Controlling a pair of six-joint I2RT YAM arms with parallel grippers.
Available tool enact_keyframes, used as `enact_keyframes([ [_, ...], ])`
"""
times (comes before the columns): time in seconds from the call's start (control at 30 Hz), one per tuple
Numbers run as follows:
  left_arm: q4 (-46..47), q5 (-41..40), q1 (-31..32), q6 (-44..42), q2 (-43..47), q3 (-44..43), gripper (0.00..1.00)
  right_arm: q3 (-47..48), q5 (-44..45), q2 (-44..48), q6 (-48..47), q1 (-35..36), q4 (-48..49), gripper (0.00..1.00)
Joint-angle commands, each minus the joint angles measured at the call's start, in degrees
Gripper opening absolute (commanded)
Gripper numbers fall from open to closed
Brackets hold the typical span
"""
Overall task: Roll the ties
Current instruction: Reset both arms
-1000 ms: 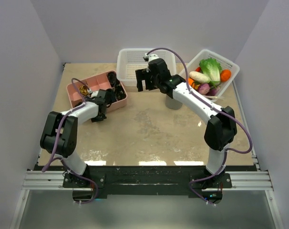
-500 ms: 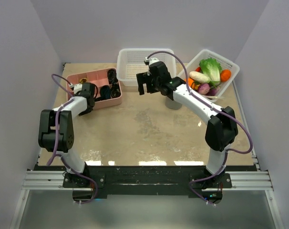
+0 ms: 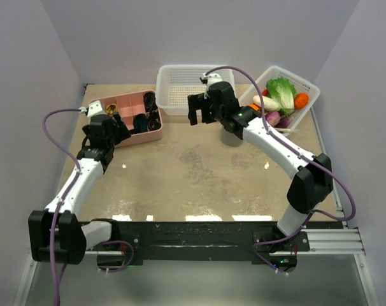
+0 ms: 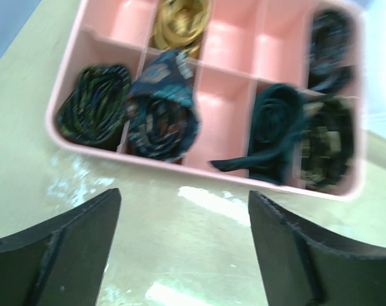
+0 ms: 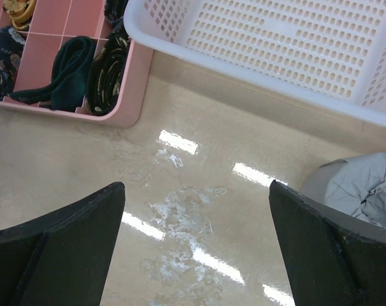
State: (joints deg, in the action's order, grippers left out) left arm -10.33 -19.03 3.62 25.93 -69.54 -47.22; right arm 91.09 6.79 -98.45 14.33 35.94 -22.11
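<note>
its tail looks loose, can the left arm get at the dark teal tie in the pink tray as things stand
Probably yes. The left end effector hangs open in front of the pink tray, and the dark teal tie lies uncovered in a near-row compartment, nothing above it.

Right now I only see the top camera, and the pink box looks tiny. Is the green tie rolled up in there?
Observer: Mostly. The left wrist view shows the teal tie coiled in one compartment of the pink tray, but a loose end trails into the empty compartment beside it.
Operator: Is the left hand holding anything?
Observer: No. The left gripper is open, with only bare table between its fingers.
Operator: Are there more ties?
Observer: Yes. Further left sit a blue patterned roll and a dark green patterned roll, each in its own compartment.
</note>
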Motion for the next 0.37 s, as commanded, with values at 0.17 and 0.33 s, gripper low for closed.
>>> enact_keyframes([
  [0.17,9.4,13.7,1.0,-1.5,13.4,5.8,1.00,-11.6,4.3,12.7,-0.6,-0.3,11.1,0.99],
  [0.33,17.0,17.5,1.0,-2.7,17.7,9.6,1.00,-17.5,5.1,19.2,-2.6,-0.3,15.3,0.99],
])
